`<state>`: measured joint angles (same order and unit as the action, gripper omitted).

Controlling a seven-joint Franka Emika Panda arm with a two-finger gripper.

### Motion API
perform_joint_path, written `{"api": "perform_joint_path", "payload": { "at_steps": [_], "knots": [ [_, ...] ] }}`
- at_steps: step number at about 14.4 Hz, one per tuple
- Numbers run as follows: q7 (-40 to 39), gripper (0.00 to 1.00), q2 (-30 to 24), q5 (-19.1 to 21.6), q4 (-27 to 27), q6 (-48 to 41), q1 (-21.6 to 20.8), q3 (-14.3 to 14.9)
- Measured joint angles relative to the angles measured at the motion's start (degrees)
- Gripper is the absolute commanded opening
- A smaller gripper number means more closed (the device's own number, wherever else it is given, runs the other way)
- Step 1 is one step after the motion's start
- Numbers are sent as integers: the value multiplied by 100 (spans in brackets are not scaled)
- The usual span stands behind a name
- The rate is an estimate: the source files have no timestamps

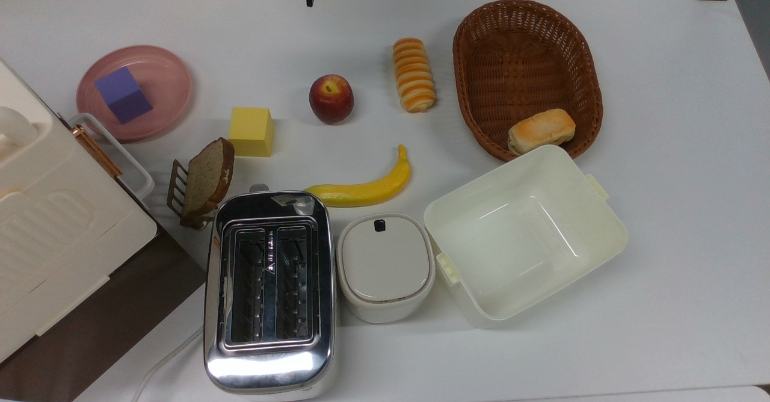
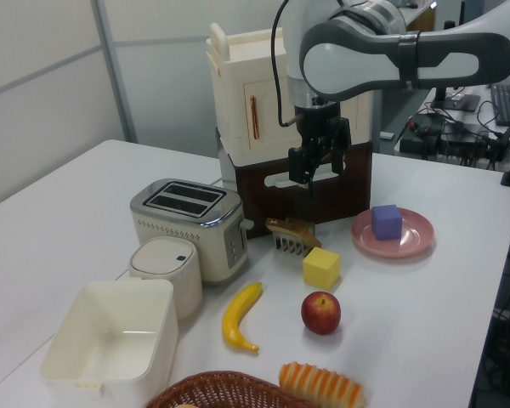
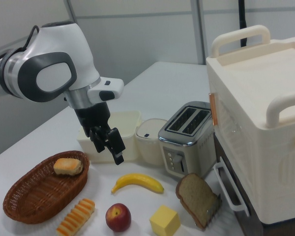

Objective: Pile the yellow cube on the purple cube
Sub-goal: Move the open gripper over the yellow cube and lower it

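Yellow cube: matte yellow solid block (image 1: 251, 131) rests on the white bench (image 1: 662, 89), beside the bread slice, unlifted.
Purple cube: matte violet block (image 1: 123, 95) on the pink plate (image 1: 168, 77), nearer the bench's edge.
Pincer: pincer (image 2: 316, 167) released, empty, raised.
Progress: nothing stacked; grasp, lift, placement remain.

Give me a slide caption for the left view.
Panda gripper hangs open above the bench; purple cube waits on the pink plate.

On the white bench (image 1: 662, 59), the matte yellow cube (image 1: 251, 132) is seen as the landmark. The matte purple cube (image 1: 123, 95) is set on a pink round plate (image 1: 171, 83), well apart toward the top view's left. A red apple (image 1: 331, 98) is placed near the yellow cube on the top view's right.
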<state>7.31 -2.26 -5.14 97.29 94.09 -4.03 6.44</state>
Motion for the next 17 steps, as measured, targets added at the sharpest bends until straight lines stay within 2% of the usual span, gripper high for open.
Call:
{"api": "perform_joint_path", "payload": {
  "at_steps": [10,11,13,14,15,17],
  "knots": [
    [-33,100,-1,0,0,0,57,60],
    [-35,100,-1,0,1,0,207,-46],
    [-49,100,3,4,38,45,1334,-1070],
    [-48,100,19,4,103,132,1748,-1447],
    [-48,100,41,4,191,259,1942,-1583],
    [-48,100,68,4,352,571,2066,-1603]
  ]
}}
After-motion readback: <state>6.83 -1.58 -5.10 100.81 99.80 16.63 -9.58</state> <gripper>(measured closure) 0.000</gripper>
